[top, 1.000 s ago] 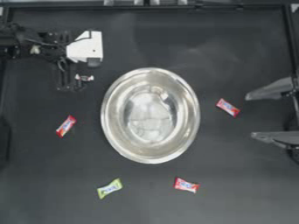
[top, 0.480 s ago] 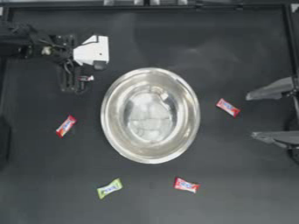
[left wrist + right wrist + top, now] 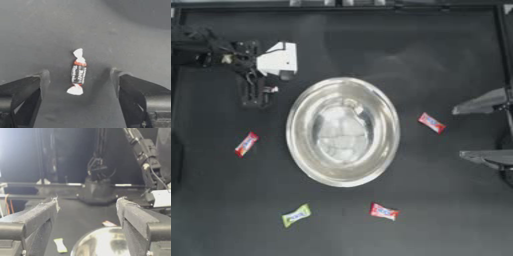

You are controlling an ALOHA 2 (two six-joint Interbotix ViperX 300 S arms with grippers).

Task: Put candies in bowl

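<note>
Jaws of the left gripper [image 3: 80,82] stand wide apart and hold nothing, one on each side of a small twist-wrapped candy [image 3: 78,72] that lies flat on the dark table [image 3: 50,30] between them; its middle is dark with a red band and its two twisted ends are white. From above, this left gripper [image 3: 256,92] sits at the table's upper left, pointing down at the surface, with the little candy [image 3: 272,89] showing as a pale speck just beside the jaws and a short way off the upper-left rim of the stainless-steel bowl [image 3: 343,131]. That bowl stands at the table's middle, and no sweet can be made out inside it. Four more candies lie on the table around it: a red one [image 3: 246,144] to its left, a yellow-green one [image 3: 296,215] below and left, a second red one [image 3: 384,211] below and slightly right, and a third red one [image 3: 431,122] near its right side. None touches the bowl. At the right edge waits the right gripper [image 3: 485,130], jaws spread wide and empty, well apart from the bowl; the third red candy lies between it and the rim. Its wrist view looks across the table between its own open jaws, showing the bowl's rim [image 3: 83,240], the yellow-green candy [image 3: 60,245] and a red one [image 3: 109,223] beyond.
</note>
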